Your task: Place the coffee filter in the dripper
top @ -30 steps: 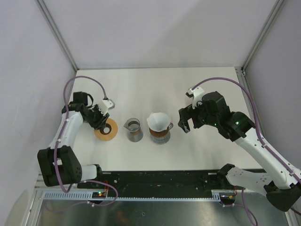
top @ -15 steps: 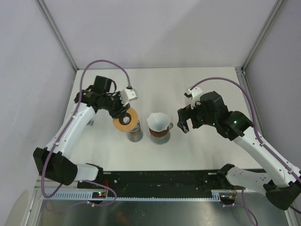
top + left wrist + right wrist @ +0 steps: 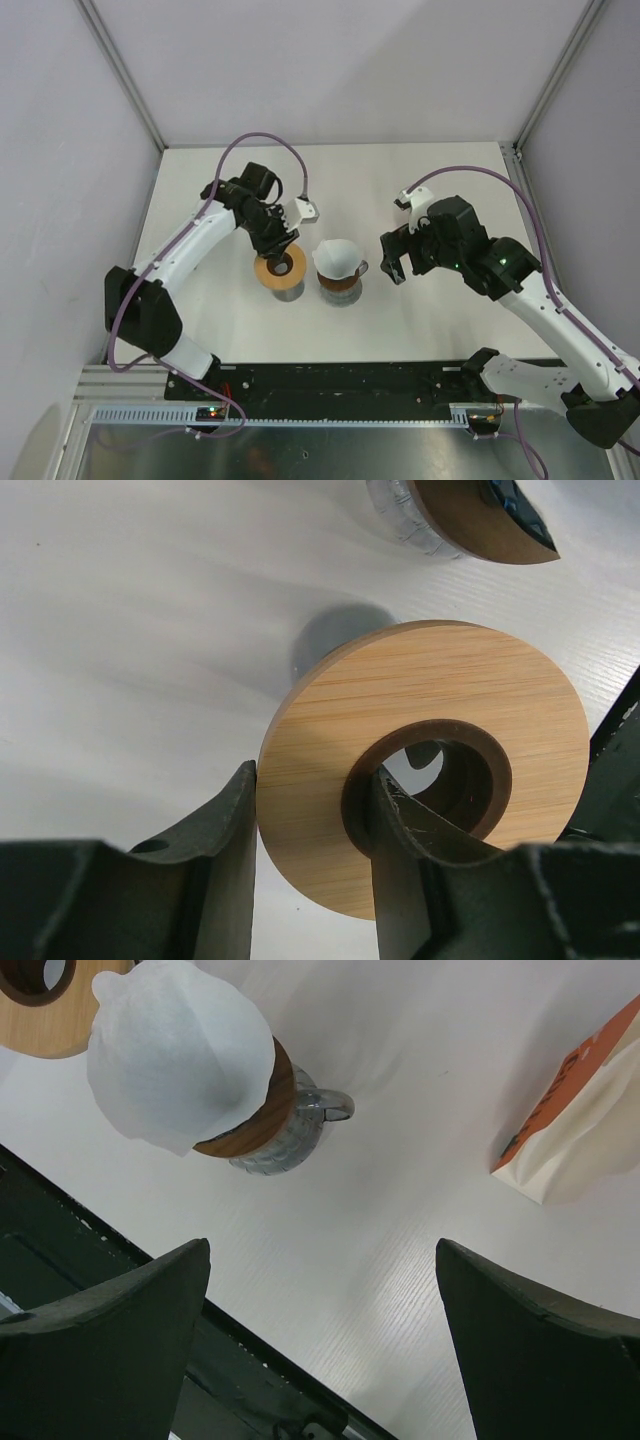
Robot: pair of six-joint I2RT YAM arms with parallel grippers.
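Observation:
A white paper coffee filter sits in the glass dripper with a wooden collar at mid table; it also shows in the right wrist view. My left gripper is shut on a flat wooden ring, one finger through its hole and one on its outer edge. It holds the ring over a small glass pitcher, just left of the dripper. My right gripper is open and empty, right of the dripper.
An orange and white bag lies at the right edge of the right wrist view. The dripper's collar shows at the top of the left wrist view. A black rail runs along the table's near edge.
My left gripper lifted the wooden ring from the table's left side and carried it right, to above the glass pitcher. The right arm has barely moved.

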